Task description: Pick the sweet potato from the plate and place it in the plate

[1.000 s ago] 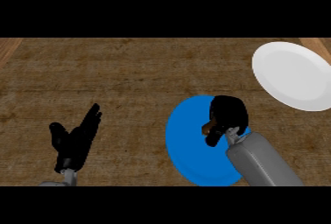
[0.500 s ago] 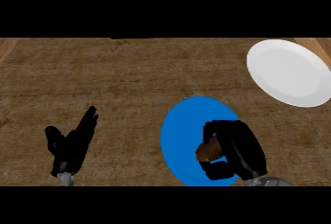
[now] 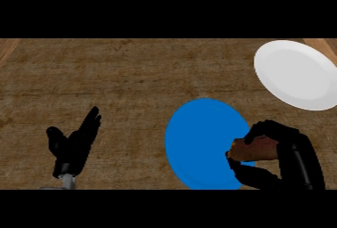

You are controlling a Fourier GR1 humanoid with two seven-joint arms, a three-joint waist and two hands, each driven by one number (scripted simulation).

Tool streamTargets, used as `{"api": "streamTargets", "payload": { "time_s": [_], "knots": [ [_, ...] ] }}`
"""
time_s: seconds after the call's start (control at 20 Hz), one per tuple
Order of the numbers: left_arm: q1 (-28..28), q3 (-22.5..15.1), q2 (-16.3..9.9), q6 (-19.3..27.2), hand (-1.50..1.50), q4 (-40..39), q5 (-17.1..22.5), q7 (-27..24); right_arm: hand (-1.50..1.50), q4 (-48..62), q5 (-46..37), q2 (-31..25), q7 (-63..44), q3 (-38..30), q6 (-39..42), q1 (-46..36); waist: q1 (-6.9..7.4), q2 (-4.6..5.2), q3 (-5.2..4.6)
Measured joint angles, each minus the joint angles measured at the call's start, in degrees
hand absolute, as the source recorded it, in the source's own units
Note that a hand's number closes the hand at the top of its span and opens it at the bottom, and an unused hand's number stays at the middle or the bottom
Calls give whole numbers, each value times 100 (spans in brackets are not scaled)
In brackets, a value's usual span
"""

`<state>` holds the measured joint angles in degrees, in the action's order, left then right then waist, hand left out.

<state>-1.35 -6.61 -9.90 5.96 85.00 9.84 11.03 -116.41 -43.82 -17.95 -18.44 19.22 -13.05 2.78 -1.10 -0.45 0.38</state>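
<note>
A brown sweet potato (image 3: 256, 148) sits in my right hand (image 3: 289, 153), whose fingers and thumb curl round it at the right rim of the blue plate (image 3: 197, 142). Part of the potato is hidden by the fingers. A white plate (image 3: 296, 73) lies at the far right of the counter, well above the hand. My left hand (image 3: 74, 144) rests open at the lower left, fingers pointing up, away from both plates.
The counter top is a brown wooden surface. Lighter wooden edges show at the top left corner (image 3: 6, 49) and top right corner (image 3: 326, 46).
My right hand has curled round the sweet potato and drawn it from the blue plate's middle toward the lower right. The left hand has stayed still.
</note>
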Motion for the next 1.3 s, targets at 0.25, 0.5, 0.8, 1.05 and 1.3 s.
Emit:
{"api": "streamTargets", "payload": {
  "time_s": [0.25, 0.5, 0.8, 1.05, 1.3],
  "knots": [
    [28, 34, 13, -53, 0, -41, -14, -67, 150, 354, 1006, 61, 464, -1035, -344, -40, 69, 18, 0],
    [80, -16, 99, -50, 0, -89, -101, -132, 150, 1376, 2016, 12, 1355, -2050, -507, -481, 121, 23, 8],
    [103, -64, 185, -26, 0, -61, -165, -84, 150, 3141, 2416, -289, 2305, -3033, -753, -1395, 189, 43, 3],
    [179, -58, 175, -119, 0, -100, -159, -61, 150, 4955, 2657, -722, 3110, -3674, -825, -2455, 273, 68, 7],
    [233, -56, 170, -198, 0, -70, -128, 8, 150, 6726, 2864, -1175, 4089, -4146, -714, -3300, 357, 102, 10]
  ]
}}
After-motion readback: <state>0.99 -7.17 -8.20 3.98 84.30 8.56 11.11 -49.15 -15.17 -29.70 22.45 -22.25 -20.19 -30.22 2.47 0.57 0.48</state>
